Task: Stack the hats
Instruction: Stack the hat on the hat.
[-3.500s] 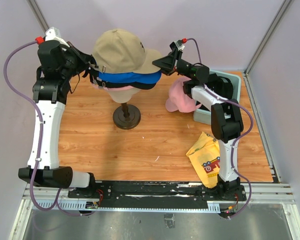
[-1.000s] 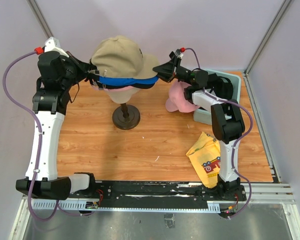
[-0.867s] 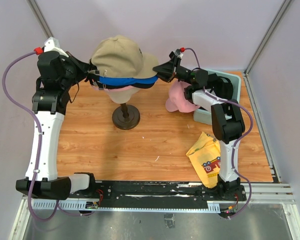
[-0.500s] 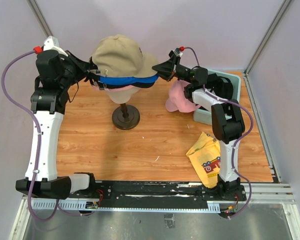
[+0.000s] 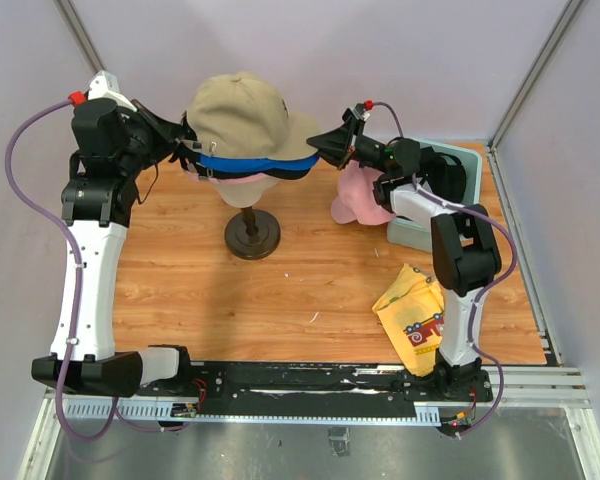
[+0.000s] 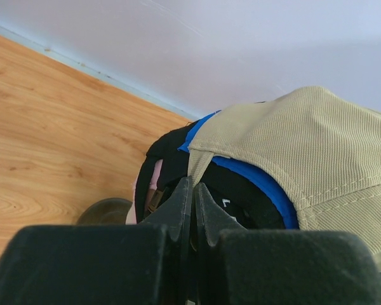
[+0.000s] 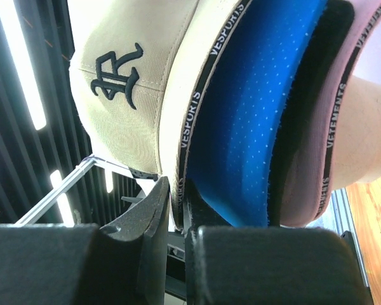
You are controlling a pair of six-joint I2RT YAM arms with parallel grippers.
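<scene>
Several hats sit stacked on the mannequin head (image 7: 368,143). The tan hat (image 5: 242,110) is on top, with a blue hat (image 5: 250,163), a black hat (image 6: 168,159) and a pink hat (image 7: 346,95) under it. My left gripper (image 5: 187,150) is at the back of the stack. Its fingers (image 6: 181,197) are shut on the tan hat's (image 6: 292,140) rear edge. My right gripper (image 5: 327,143) is shut on the tan hat's (image 7: 127,82) brim edge, just outside the blue hat's brim (image 7: 254,108). Another pink hat (image 5: 358,195) lies on the table at the right.
The mannequin's dark round stand (image 5: 253,235) rests on the wooden table (image 5: 200,290). A yellow cloth with red print (image 5: 412,310) lies front right. A grey-green bin (image 5: 462,165) stands at the back right, behind the right arm. Purple walls close in the back and sides.
The tan hat and both grippers have shifted slightly toward the front. The right arm's elbow has swung outward to the right. Both grippers stay at the hat's edges.
</scene>
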